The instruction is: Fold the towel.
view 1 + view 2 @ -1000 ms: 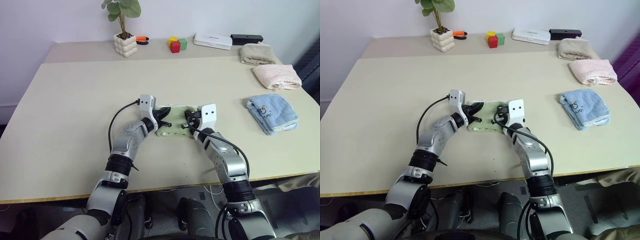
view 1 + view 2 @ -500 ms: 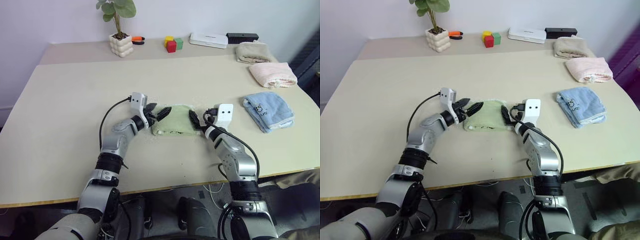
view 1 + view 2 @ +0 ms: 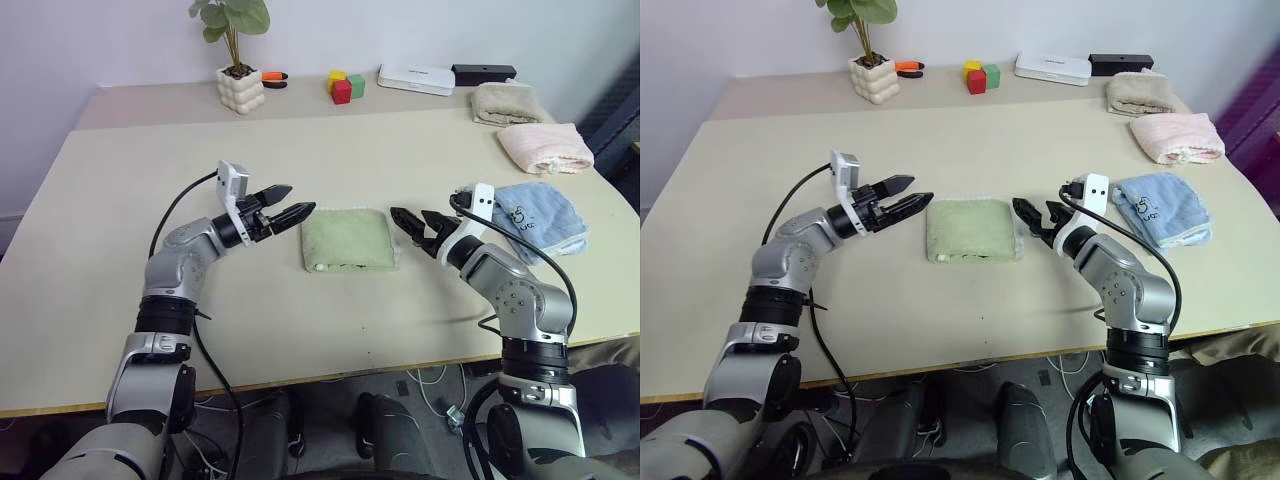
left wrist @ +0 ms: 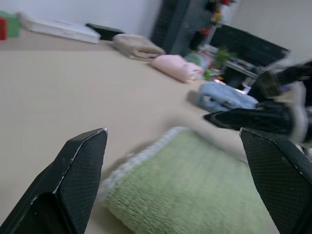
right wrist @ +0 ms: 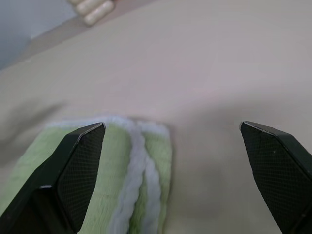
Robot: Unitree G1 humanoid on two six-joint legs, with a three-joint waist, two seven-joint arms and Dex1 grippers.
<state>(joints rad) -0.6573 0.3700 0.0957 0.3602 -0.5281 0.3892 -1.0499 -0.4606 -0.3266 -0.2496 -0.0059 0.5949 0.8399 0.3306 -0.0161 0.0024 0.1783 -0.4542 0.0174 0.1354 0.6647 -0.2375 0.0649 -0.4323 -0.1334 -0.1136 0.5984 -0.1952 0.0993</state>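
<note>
Both my grippers have let go of the towel (image 3: 349, 239) and pulled away from it since a second ago, when they sat right on top of it. Now the left gripper (image 3: 284, 210) hangs just to the left of the towel and the right gripper (image 3: 416, 222) hangs just to its right, both with fingers spread wide and holding nothing. The towel lies flat on the table (image 3: 120, 240), folded into a small square between them. I think the fold looks done. If I swing an arm back low, a finger could snag the towel's fluffy edge and flip the fold open.
</note>
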